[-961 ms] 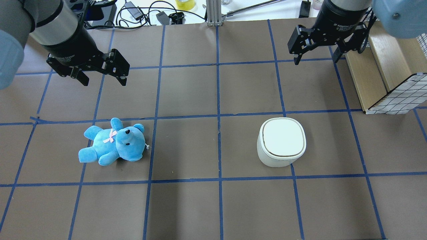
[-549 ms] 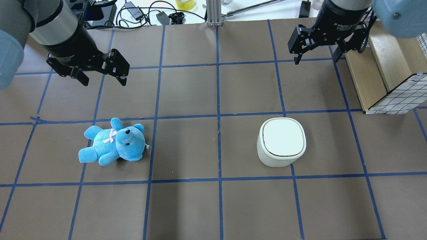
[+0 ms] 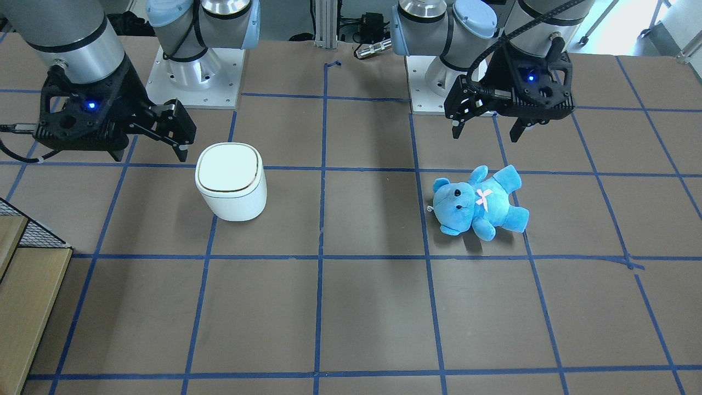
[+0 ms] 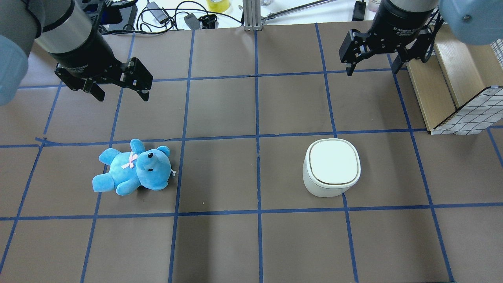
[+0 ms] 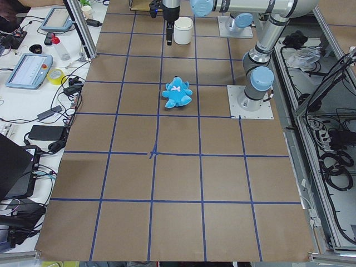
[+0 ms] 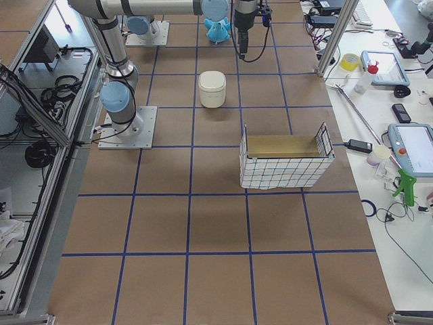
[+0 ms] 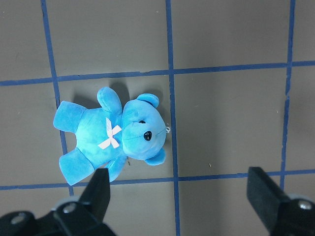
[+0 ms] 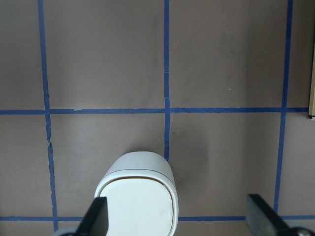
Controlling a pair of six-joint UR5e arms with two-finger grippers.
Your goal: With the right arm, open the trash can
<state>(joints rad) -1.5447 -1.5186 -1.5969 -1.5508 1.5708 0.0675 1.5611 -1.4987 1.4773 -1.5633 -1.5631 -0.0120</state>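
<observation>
The white trash can [image 4: 332,167] stands on the brown table right of centre, its flat lid shut. It also shows in the front view [image 3: 230,181] and at the bottom of the right wrist view [image 8: 138,201]. My right gripper [image 4: 371,70] hangs open and empty above the table, beyond the can and apart from it. In the front view the right gripper [image 3: 148,151] is just left of the can. My left gripper [image 4: 122,96] is open and empty, high above a blue teddy bear [image 4: 133,169].
A wooden box with a wire-mesh side [image 4: 452,90] stands at the table's right edge, close to the right arm. The teddy [image 7: 113,140] lies on its back on the left half. Cables and devices lie on the bench beyond the far edge.
</observation>
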